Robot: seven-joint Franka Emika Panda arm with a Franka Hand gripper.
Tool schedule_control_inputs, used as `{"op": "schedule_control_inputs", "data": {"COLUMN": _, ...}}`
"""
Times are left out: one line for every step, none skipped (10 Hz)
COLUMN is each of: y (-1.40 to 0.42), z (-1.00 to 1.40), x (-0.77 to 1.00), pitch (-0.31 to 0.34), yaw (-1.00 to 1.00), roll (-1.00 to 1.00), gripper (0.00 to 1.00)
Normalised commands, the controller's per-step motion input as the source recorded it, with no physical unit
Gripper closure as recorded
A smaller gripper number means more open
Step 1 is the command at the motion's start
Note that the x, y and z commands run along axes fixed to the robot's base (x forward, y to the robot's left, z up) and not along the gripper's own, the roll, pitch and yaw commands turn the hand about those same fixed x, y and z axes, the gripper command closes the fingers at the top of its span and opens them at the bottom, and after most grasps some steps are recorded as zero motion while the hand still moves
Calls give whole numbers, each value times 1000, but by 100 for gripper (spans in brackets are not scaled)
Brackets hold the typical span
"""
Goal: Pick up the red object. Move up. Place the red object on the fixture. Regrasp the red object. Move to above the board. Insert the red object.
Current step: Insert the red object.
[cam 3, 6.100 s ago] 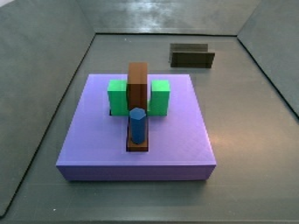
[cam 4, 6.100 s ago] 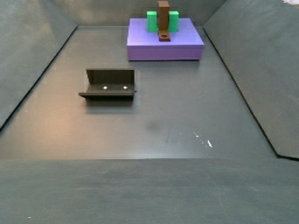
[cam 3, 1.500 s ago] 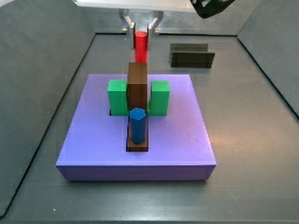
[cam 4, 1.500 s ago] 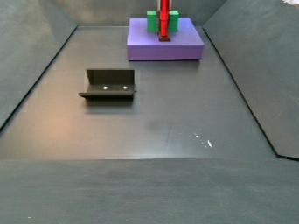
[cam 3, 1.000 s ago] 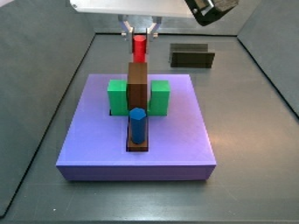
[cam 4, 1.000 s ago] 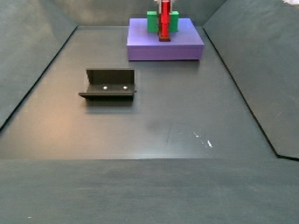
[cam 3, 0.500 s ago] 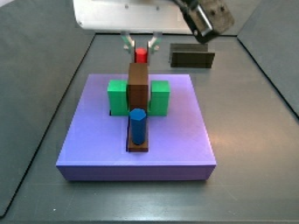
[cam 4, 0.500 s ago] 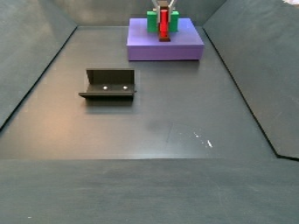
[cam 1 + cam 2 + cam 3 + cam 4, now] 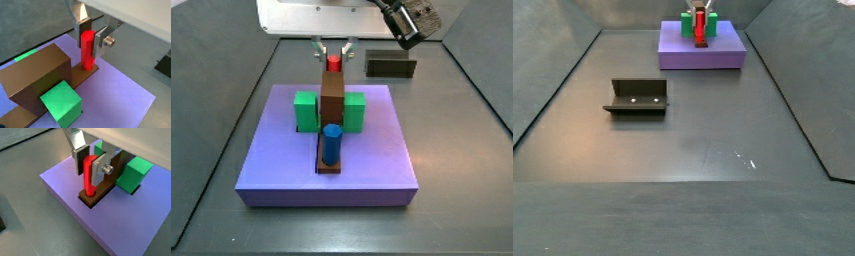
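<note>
The red object [image 9: 87, 50] stands upright with its lower end in a hole of the brown base strip [image 9: 81, 76] on the board [image 9: 127, 95]. My gripper [image 9: 90, 45] is shut on its upper half, one silver finger on each side. The other wrist view shows the same grip [image 9: 89, 178] on the red object [image 9: 89, 170]. In a side view the gripper [image 9: 333, 55] hangs behind the tall brown block [image 9: 329, 95], with only the red object's top [image 9: 333, 62] showing. The fixture [image 9: 392, 65] stands empty behind the board, and also shows in a side view [image 9: 637, 97].
The purple board [image 9: 372, 160] carries two green blocks [image 9: 305, 110], the tall brown block and a blue peg [image 9: 330, 143] in front. The brown block [image 9: 33, 80] stands close beside the fingers. Grey sloping walls surround the floor [image 9: 687, 150].
Over the last 1.5 s the gripper came down with the red object behind the brown block; the peg's lower end now sits in the hole. Since half a second ago it has barely moved.
</note>
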Motion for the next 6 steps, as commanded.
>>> {"op": "schedule_control_inputs", "data": {"y": 63, "z": -191, "x": 160, "pitch": 0, "yaw": 209, "roll": 214, "gripper": 100}}
{"op": "schedule_control_inputs", "data": {"y": 17, "z": -100, "x": 191, "pitch": 59, "yaw": 209, "roll": 274, "gripper": 100}}
{"op": "schedule_control_inputs", "data": {"y": 31, "z": -34, "x": 140, "pitch": 76, "yaw": 209, "roll": 267, "gripper": 100}}
{"op": "schedule_control_inputs", "data": {"y": 37, "z": 0, "x": 97, "pitch": 93, "yaw": 174, "roll": 261, "gripper": 100}}
{"op": "schedule_control_inputs", "data": {"y": 14, "z": 0, "x": 83, "pitch": 129, "yaw": 140, "roll": 244, "gripper": 100}}
{"op": "schedule_control_inputs", "data": {"y": 0, "z": 34, "x": 83, "pitch": 144, "yaw": 114, "roll": 229, "gripper": 100}}
